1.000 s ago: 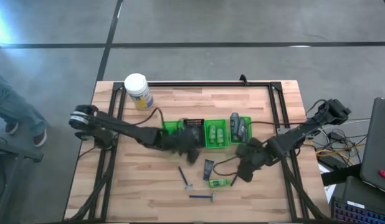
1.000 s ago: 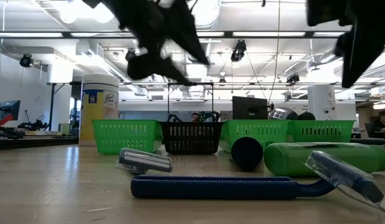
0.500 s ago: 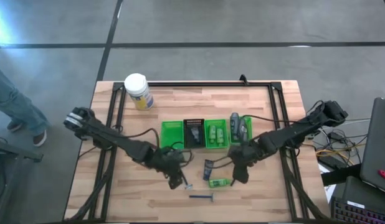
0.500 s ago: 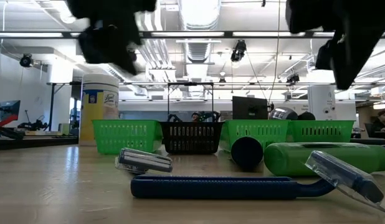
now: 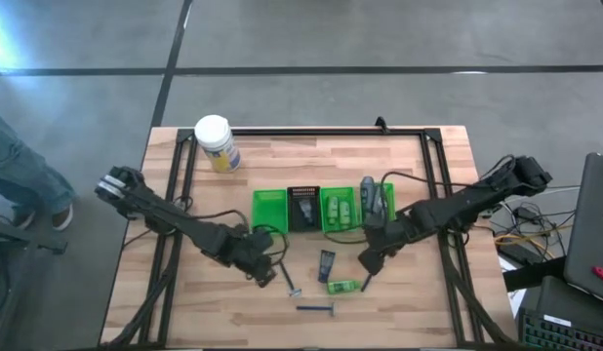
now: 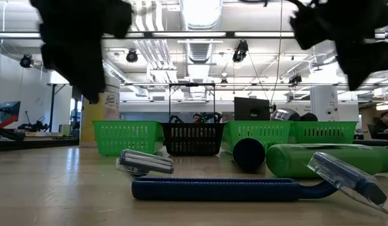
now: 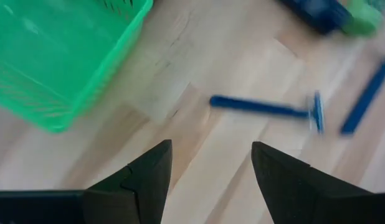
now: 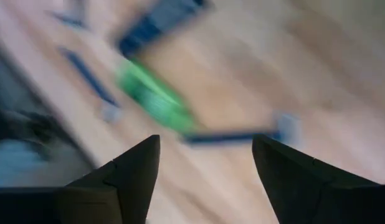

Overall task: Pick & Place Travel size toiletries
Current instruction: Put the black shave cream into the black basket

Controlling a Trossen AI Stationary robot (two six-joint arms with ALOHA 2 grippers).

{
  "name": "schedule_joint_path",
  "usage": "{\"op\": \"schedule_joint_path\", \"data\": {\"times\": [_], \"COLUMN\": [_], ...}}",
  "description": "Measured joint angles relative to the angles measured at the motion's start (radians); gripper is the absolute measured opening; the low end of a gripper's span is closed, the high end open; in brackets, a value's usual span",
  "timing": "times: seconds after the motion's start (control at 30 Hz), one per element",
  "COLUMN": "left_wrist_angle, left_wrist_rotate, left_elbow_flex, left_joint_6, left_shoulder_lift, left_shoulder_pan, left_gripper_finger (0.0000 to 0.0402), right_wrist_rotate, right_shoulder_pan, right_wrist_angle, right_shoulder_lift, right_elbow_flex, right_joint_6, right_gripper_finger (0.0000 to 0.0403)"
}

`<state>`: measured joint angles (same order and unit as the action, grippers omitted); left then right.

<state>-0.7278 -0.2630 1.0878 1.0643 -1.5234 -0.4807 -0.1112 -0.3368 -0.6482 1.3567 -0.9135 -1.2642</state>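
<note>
Hovering mid-table, left gripper (image 5: 265, 272) fingers apart, empty, beside razor (image 5: 290, 280). Right gripper (image 5: 366, 261) fingers apart, empty, above green bottle (image 5: 342, 287) toward near edge.

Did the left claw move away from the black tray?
Yes. The left claw, open and empty, was at the front of the black tray a second ago; now it is off it, over bare table by a razor.
</note>
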Motion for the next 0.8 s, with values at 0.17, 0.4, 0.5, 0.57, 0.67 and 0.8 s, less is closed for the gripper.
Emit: {"op": "schedule_joint_path", "data": {"times": [0.17,0.4,0.5,0.57,0.67,0.8], "left_wrist_angle": [-0.060,-0.030,-0.004,0.023,0.039,0.040], "left_wrist_rotate": [-0.100,-0.116,-0.092,-0.091,-0.098,-0.106], "left_elbow_flex": [-0.053,-0.267,-0.338,-0.373,-0.407,-0.440], "left_joint_6": [-0.141,-0.194,-0.224,-0.250,-0.293,-0.309], "left_shoulder_lift": [0.170,0.486,0.609,0.679,0.755,0.814], "left_shoulder_pan": [-0.089,-0.113,-0.113,-0.113,-0.113,-0.113], "left_gripper_finger": [0.0225,0.0225,0.0225,0.0225,0.0225,0.0225], "right_wrist_rotate": [0.017,0.068,0.094,0.109,0.112,0.109], "right_shoulder_pan": [0.003,0.003,0.001,0.000,0.002,-0.003], "right_wrist_angle": [0.368,0.235,0.136,0.061,-0.067,-0.240], "right_shoulder_lift": [0.151,0.402,0.474,0.527,0.608,0.709], "right_elbow_flex": [-0.010,-0.198,-0.319,-0.406,-0.541,-0.685], "right_joint_6": [-0.192,-0.401,-0.472,-0.501,-0.514,-0.517], "right_gripper_finger": [0.0278,0.0300,0.0306,0.0310,0.0313,0.0308]}}
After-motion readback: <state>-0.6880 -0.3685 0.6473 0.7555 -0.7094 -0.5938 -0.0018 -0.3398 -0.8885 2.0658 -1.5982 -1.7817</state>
